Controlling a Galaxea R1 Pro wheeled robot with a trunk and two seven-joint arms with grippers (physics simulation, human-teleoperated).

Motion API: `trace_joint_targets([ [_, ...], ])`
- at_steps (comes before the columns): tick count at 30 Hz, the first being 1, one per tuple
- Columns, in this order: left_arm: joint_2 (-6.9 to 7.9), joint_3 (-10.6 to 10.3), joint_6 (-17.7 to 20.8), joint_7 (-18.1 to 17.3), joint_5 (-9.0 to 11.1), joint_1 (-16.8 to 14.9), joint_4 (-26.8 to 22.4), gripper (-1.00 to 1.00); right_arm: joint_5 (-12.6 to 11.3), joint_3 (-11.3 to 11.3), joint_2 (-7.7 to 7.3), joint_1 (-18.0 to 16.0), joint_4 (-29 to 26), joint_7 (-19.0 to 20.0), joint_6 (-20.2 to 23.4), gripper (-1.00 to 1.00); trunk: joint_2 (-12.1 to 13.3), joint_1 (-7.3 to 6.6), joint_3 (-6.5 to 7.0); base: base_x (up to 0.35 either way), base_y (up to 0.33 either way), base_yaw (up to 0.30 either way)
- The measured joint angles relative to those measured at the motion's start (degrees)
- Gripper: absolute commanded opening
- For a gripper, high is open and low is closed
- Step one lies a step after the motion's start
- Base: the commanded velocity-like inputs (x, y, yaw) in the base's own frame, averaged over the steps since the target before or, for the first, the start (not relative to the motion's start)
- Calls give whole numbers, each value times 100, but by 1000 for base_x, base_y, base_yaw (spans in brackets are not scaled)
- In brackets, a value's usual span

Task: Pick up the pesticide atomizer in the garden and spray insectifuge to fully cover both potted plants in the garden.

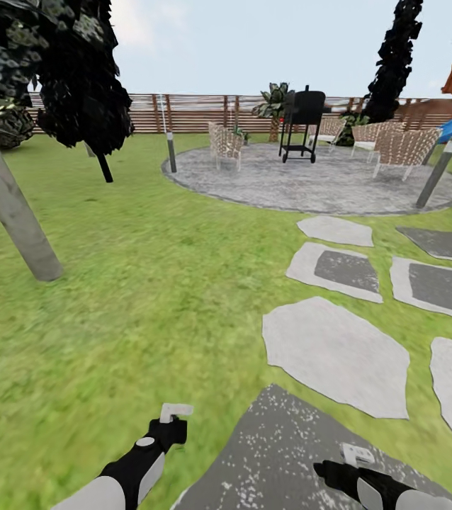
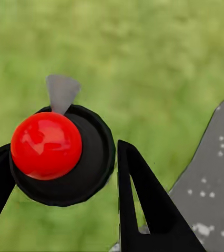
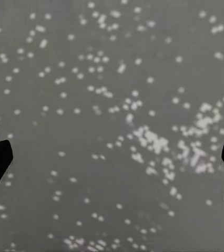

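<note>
In the left wrist view the pesticide atomizer [image 2: 46, 144] shows end-on: a red round knob on a black collar with a grey nozzle tip. It sits between the black fingers of my left gripper [image 2: 64, 147], which is shut on it and holds it above blurred lawn. The head view puts my left gripper [image 1: 173, 418] low over the grass beside a dark speckled stepping stone [image 1: 283, 453]. My right gripper [image 1: 353, 457] hangs over that stone. In its wrist view my right gripper [image 3: 112, 152] is open and empty. The potted plants are by the grill.
Grey stepping stones [image 1: 336, 354] lead to a round paved patch [image 1: 311, 180] with wicker chairs [image 1: 224, 145], a black grill [image 1: 300, 124] and thin posts [image 1: 171, 150]. A slanted trunk [image 1: 10, 205] stands at the left. A brown slatted fence [image 1: 198, 113] closes the lawn.
</note>
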Motion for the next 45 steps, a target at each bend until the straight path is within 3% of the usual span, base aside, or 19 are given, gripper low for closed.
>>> trace_joint_targets([
  [45, 0, 0, 0, -1, 0, 0, 0, -100, 0, 8, 0, 0, 0, 0, 0, 100, 0, 0, -1, 325, -105, 0],
])
